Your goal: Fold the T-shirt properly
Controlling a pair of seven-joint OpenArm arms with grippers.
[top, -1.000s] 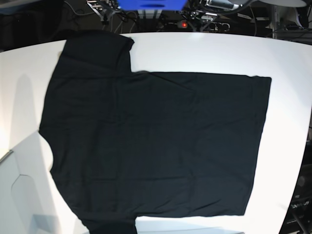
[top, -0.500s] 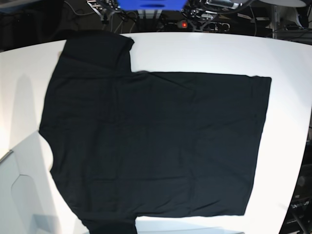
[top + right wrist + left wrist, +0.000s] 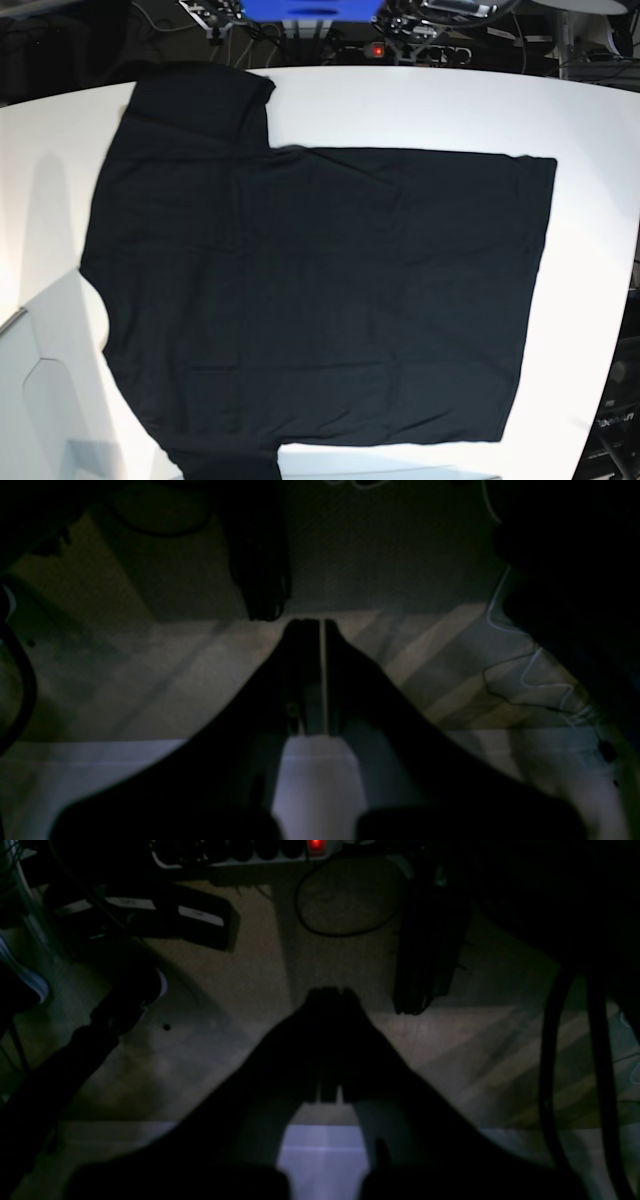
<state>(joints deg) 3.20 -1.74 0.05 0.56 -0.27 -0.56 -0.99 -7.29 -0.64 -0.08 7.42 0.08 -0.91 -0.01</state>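
Observation:
The black T-shirt (image 3: 320, 290) lies spread flat on the white table (image 3: 420, 105) in the base view, plain side up, one sleeve toward the far left corner and the other at the near edge. Both grippers show at the top edge of the base view. In the left wrist view my left gripper (image 3: 330, 995) is shut and empty, hanging over a dim floor. The right wrist view shows my right gripper (image 3: 320, 625) shut as well, only a thin slit between its fingers, nothing held, also over the floor. The shirt is out of both wrist views.
Cables, a power strip with a red light (image 3: 377, 49) and a blue box (image 3: 310, 10) sit behind the table's far edge. A white curved part (image 3: 40, 390) lies at the near left. Dark stands and cables (image 3: 430, 950) cross the floor below the grippers.

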